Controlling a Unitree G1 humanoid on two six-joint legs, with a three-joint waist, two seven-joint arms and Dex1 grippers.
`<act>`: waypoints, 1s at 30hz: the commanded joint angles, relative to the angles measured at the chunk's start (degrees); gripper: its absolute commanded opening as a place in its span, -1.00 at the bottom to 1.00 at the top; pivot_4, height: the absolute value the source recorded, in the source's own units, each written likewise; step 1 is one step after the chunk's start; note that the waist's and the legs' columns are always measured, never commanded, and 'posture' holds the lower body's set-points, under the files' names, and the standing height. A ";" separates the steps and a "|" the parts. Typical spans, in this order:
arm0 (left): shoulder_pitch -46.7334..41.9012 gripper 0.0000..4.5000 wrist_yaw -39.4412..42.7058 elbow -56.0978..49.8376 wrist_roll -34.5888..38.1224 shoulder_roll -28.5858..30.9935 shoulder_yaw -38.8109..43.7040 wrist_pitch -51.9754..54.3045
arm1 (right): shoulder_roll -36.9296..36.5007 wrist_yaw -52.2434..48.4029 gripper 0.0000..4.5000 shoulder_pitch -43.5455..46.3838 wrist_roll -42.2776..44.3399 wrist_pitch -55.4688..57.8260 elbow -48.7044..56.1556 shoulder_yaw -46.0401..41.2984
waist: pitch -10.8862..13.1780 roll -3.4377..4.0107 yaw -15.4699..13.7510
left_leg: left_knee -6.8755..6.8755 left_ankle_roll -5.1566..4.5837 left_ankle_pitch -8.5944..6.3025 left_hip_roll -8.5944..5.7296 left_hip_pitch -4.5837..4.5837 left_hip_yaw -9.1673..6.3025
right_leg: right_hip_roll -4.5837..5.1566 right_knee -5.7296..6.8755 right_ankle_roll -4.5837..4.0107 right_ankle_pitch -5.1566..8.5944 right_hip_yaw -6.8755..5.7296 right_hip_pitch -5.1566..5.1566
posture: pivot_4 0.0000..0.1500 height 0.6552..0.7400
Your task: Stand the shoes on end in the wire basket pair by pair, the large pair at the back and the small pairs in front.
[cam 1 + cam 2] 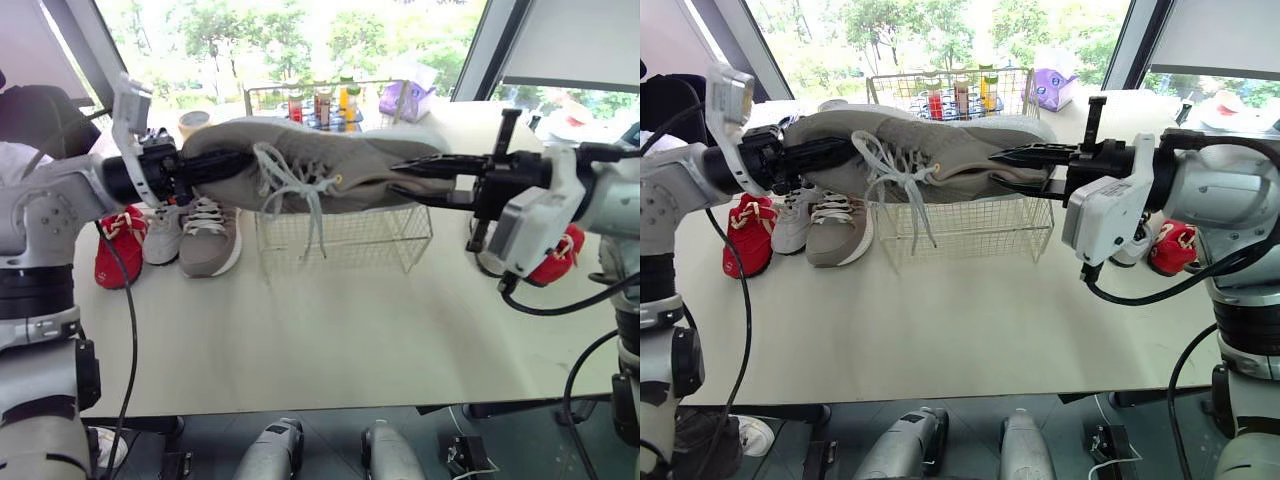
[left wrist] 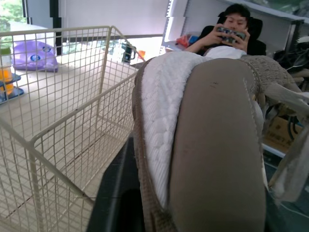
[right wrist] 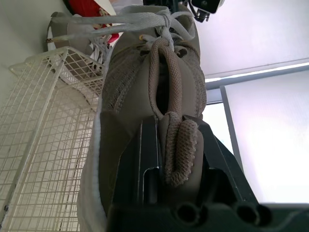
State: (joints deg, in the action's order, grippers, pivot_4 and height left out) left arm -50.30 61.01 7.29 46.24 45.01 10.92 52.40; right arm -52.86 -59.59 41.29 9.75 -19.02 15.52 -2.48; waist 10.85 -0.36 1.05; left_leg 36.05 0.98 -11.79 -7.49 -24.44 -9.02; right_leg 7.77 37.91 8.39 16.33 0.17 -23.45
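Note:
A large taupe sneaker (image 1: 320, 165) hangs on its side above the cream wire basket (image 1: 345, 238), with its laces dangling. My left gripper (image 1: 205, 168) is shut on its toe end. My right gripper (image 1: 415, 180) is shut on the heel collar (image 3: 169, 140), both fingers outside the shoe. A grey sneaker (image 1: 208, 235) stands on the table left of the basket, beside a small white shoe (image 1: 160, 235) and a red shoe (image 1: 120, 248). Another red shoe (image 1: 562, 262) lies behind my right arm. The basket's floor is partly hidden by the sneaker.
A wire rack of bottles (image 1: 325, 105), a purple tissue box (image 1: 405, 98) and a cup (image 1: 193, 122) stand behind the basket. A seated person (image 2: 231, 29) shows in the left wrist view. The white table (image 1: 330, 340) stretches in front of the basket.

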 commanded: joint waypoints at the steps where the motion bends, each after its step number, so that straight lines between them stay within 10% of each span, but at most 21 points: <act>1: -0.66 -0.70 0.36 -1.71 1.72 -0.29 1.43 0.61 | -1.03 1.94 -0.04 1.69 0.57 0.80 0.35 -3.32 | 0.00 0.00 -0.02 | 0.00 0.00 0.00 0.00 0.00 0.00 | 0.00 0.00 0.00 0.00 0.00 0.00 | 1.00 1.00; 6: -1.08 -0.70 -4.99 -1.45 5.68 -3.75 5.90 3.82 | -2.05 6.53 0.98 -0.73 10.41 24.17 4.23 -7.71 | 0.01 -0.01 -0.26 | 0.02 0.00 0.00 0.00 -0.01 -0.03 | -0.01 0.01 -0.02 -0.01 0.01 0.01 | 1.00 1.00; 14: -1.95 -0.70 -19.48 -3.08 16.66 -13.17 16.18 7.58 | 2.53 24.90 0.98 -5.23 48.97 64.30 6.07 -23.49 | 0.00 -0.05 -0.31 | 0.04 -0.26 -0.15 0.03 -0.01 -0.08 | 0.00 -0.01 -0.06 -0.04 0.00 0.03 | 1.00 1.00; 20: -2.34 -0.70 -27.89 -5.22 23.43 -18.57 18.85 6.59 | 12.74 35.94 0.98 -5.21 68.64 70.22 4.69 -23.02 | -0.02 -0.07 -0.09 | 0.04 -0.25 -0.14 0.08 0.00 -0.03 | -0.01 0.02 -0.10 -0.06 0.02 0.01 | 1.00 1.00; 30: -1.34 -0.70 -34.70 -9.17 27.44 -25.08 17.11 3.59 | 25.39 32.36 0.98 7.14 61.77 63.79 -5.45 -13.35 | -0.02 -0.07 -0.14 | 0.11 0.03 0.02 0.07 -0.01 0.06 | -0.03 0.06 -0.09 -0.07 0.03 0.01 | 1.00 1.00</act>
State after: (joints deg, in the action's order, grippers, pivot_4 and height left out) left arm -50.60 26.66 0.98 71.27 19.76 27.43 58.00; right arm -27.64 -25.48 46.72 72.11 46.38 9.81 -15.57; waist 10.83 -0.43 0.91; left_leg 36.15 1.02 -11.76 -7.42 -24.45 -8.96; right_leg 7.74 37.96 8.31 16.26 0.20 -23.44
